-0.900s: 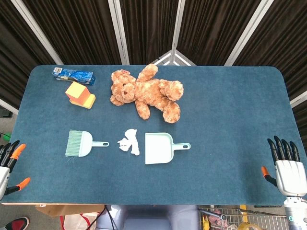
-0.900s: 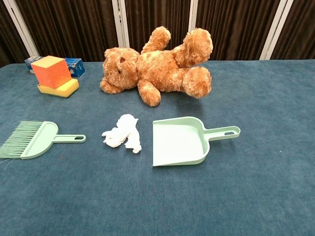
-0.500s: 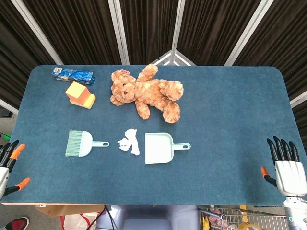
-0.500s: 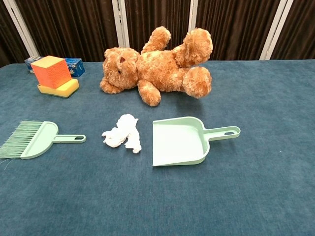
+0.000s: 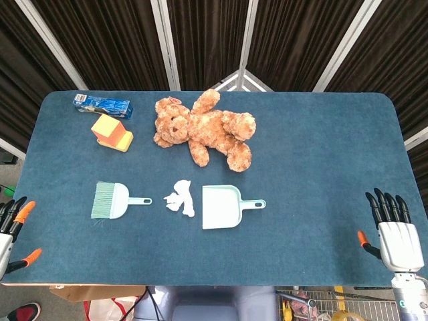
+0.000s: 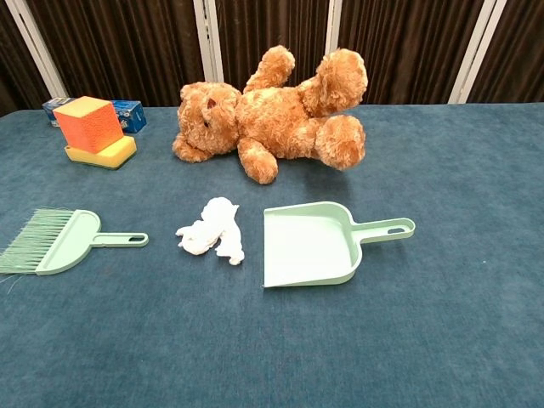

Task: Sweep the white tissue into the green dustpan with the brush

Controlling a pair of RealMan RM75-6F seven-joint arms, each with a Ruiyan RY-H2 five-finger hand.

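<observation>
— Since the earlier frames, is anything changing on the table [image 5: 321,167]?

— Nothing on it is shifting. Only the right hand [image 5: 394,237] is creeping a little to the left, at the near right edge, with its dark fingers [image 5: 384,206] spread and holding nothing. The left hand [image 5: 10,231] is staying at the near left corner, fingers apart as well, empty.

— Where is the white tissue [image 5: 180,198] lying?

— It is lying crumpled near the middle of the table, between the brush [image 5: 111,200] on its left and the green dustpan [image 5: 224,206] on its right, just beside the pan's open mouth. It is not touching the pan's lip. The brush's handle is pointing right, toward the tissue.

— What is the head view showing that the chest view is not?

— Both hands; the chest view is showing neither. That lower view is showing the dustpan's raised walls and the slot in its handle more clearly.

— Anything cut off or hard to read?

— The left hand is being cropped by the frame's edge. At the far side, a teddy bear [image 5: 202,128] is lying on its back, and a blue box [image 5: 103,104] is sitting behind an orange and yellow block [image 5: 111,132], which is hiding most of the box in the chest view; its print is too small to read.
</observation>
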